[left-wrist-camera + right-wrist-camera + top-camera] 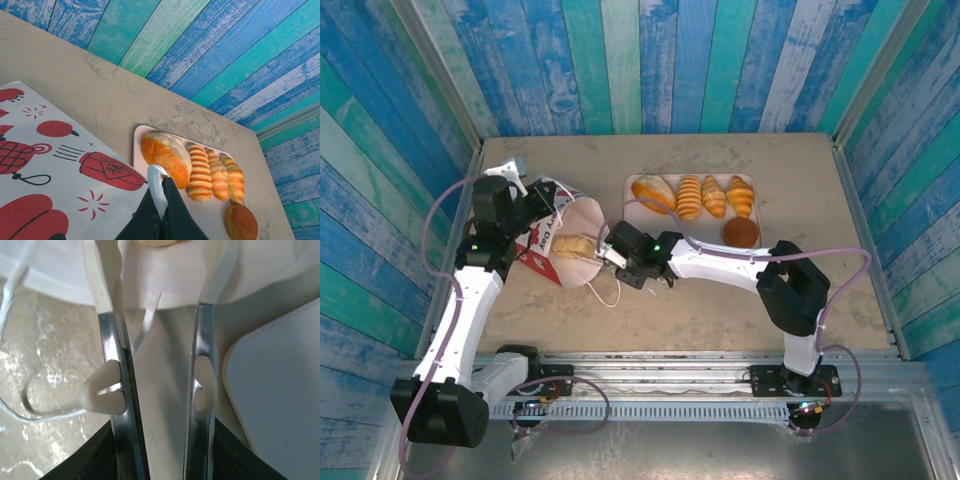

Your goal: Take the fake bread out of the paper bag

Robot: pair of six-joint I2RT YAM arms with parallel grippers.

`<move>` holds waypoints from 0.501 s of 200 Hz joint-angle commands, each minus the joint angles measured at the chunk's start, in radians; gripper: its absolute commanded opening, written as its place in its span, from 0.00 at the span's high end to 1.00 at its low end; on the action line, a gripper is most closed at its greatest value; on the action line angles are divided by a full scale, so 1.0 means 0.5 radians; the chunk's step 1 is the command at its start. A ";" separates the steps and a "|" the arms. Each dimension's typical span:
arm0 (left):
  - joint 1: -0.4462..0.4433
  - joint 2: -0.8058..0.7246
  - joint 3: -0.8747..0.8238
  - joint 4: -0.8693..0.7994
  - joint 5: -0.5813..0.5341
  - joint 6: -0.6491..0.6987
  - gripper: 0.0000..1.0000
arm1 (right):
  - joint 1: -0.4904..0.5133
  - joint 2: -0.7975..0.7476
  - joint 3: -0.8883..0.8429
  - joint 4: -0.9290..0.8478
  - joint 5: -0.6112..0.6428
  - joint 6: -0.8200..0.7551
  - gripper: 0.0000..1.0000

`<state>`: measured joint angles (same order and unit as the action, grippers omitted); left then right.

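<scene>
**Paper bag**: glossy white with red printed figures. It lies on its side on the mottled beige counter, its rounded white mouth facing right. One golden piece of fake bread rests just inside the mouth. Five more pieces (a smooth loaf, a ridged roll, two croissants, a round brown bun) lie on the flat pale tray with rounded corners, just beside the bag.

**Surroundings:** painted plank walls close three sides; bare counter lies right of the tray and toward the near edge.

**Left fingers**: black, pressed together on a white strip at the bag's rim.

**Right fingers**: bare metal with white tips. They stand apart at the bag's mouth, gripping nothing. A thin white string trails beside them.
</scene>
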<state>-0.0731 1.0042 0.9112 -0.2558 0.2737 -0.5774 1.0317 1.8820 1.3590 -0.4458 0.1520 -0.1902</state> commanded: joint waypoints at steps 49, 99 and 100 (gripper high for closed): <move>-0.004 -0.005 -0.010 0.033 0.081 0.027 1.00 | 0.009 -0.224 -0.064 -0.058 -0.240 -0.074 0.54; 0.000 0.001 -0.011 0.038 0.104 0.025 1.00 | 0.009 -0.310 -0.029 -0.195 -0.325 -0.035 0.53; -0.002 0.001 -0.012 0.039 0.105 0.025 1.00 | 0.008 -0.310 -0.025 -0.202 -0.328 -0.034 0.53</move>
<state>-0.0734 1.0046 0.9104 -0.2554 0.3088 -0.5766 1.0321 1.7782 1.3312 -0.4877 0.0254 -0.2214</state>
